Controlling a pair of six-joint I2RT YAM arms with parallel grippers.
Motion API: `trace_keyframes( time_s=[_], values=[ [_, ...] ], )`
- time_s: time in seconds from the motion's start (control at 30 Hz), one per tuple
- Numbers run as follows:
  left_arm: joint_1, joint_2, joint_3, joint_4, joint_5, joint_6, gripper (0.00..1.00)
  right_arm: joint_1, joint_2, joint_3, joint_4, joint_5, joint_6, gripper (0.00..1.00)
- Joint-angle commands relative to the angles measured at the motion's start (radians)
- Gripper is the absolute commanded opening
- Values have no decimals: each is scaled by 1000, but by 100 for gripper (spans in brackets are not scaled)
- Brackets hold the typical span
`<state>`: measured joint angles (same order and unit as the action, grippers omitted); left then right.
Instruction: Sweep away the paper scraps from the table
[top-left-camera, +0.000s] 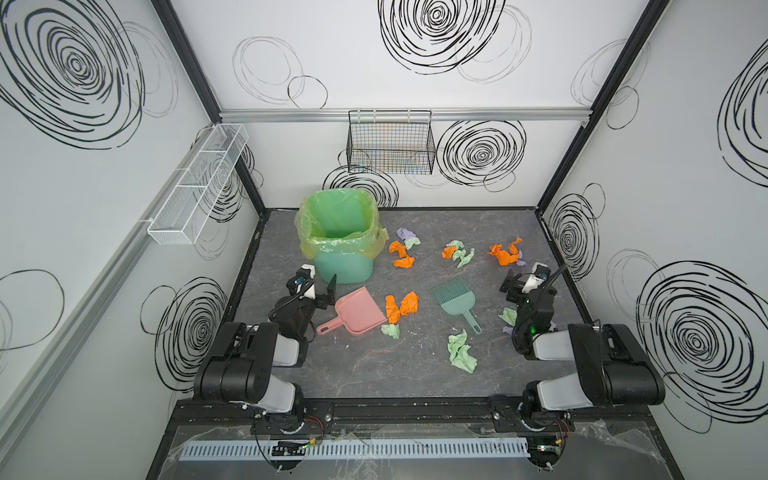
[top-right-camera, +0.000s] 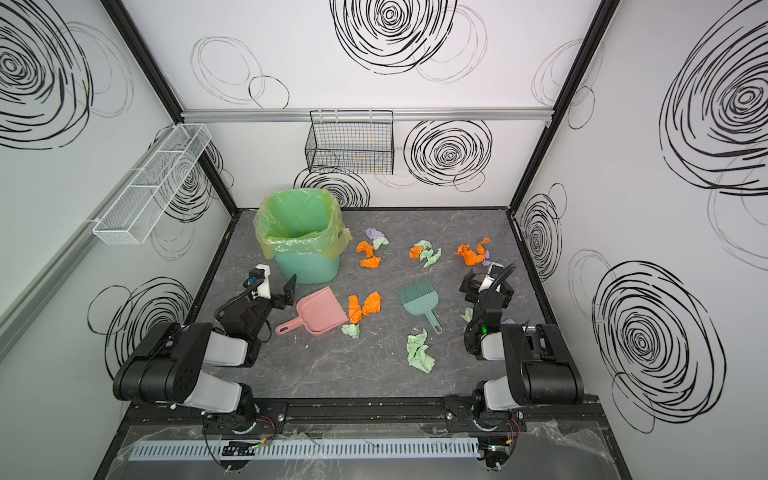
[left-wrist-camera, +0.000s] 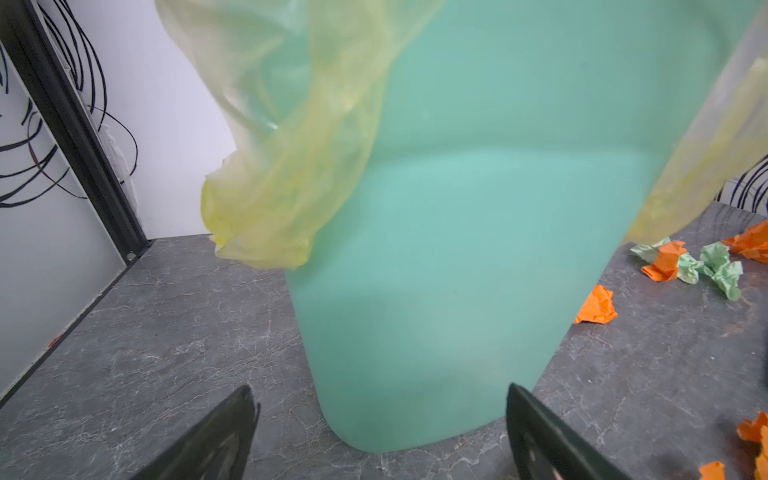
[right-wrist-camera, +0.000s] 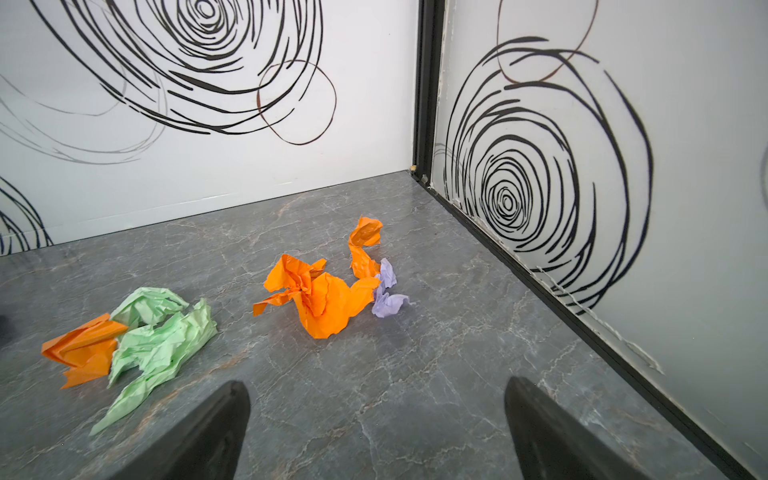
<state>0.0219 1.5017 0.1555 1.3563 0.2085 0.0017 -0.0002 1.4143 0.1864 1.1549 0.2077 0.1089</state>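
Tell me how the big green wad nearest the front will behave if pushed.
The green wad is loosely crumpled thin paper, so it is probably very light and likely to skid ahead of the brush. Its ragged open folds may flatten or snag rather than roll. The table looks smooth, so little should hold it back.

The table (top-left-camera: 374, 374) is dark grey with faint pale marble veining, edged in black. The paper scraps (top-left-camera: 401, 305) on it are bright orange, pale green and lilac. The bin (top-left-camera: 343, 270) is mint green, its liner (top-left-camera: 338, 216) translucent yellow-green. The dustpan (top-left-camera: 359, 313) is pink, the brush (top-left-camera: 455, 297) teal. The walls (top-left-camera: 353, 62) are white with black scribbled spirals. The wire basket (top-left-camera: 390, 145) is black, the mesh basket (top-left-camera: 199, 183) white.
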Motion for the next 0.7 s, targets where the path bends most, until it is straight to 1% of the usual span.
trace_keyframes(
  time_s=[0.0, 0.03, 0.07, 0.13, 0.2, 0.27, 0.3, 0.33, 0.4, 0.5, 0.57, 0.6, 0.67],
  values=[
    [4, 3, 8, 78, 9, -15, 96, 45, -149, 46, -161, 110, -21, 100],
    [4, 3, 9, 78, 10, -14, 96, 45, -205, 73, -239, 126, 16, 100],
    [4, 3, 9, 77, 10, -14, 96, 40, -255, 97, -319, 115, 67, 100],
    [4, 3, 11, 73, 11, -12, 96, 12, -364, 158, -504, 34, 169, 100],
    [3, 3, 10, 72, 8, -12, 96, -8, -434, 202, -637, -15, 224, 100],
    [1, 2, 13, 69, 6, -11, 96, -15, -495, 243, -768, -107, 219, 100],
    [1, 2, 12, 69, 4, -11, 96, -16, -521, 250, -800, -172, 179, 99],
    [0, 2, 12, 67, 4, -9, 96, -12, -543, 261, -848, -228, 171, 98],
    [0, 2, 13, 67, 4, -9, 96, 0, -551, 302, -971, -309, 171, 95],
    [-1, 2, 12, 68, 4, -9, 96, 69, -492, 382, -1185, -313, 174, 93],
    [0, 2, 11, 69, 3, -9, 96, 136, -432, 420, -1318, -258, 175, 91],
    [0, 2, 11, 69, 4, -9, 96, 171, -399, 435, -1382, -211, 191, 90],
    [0, 2, 10, 70, 4, -9, 96, 226, -352, 445, -1467, -180, 226, 89]
  ],
)
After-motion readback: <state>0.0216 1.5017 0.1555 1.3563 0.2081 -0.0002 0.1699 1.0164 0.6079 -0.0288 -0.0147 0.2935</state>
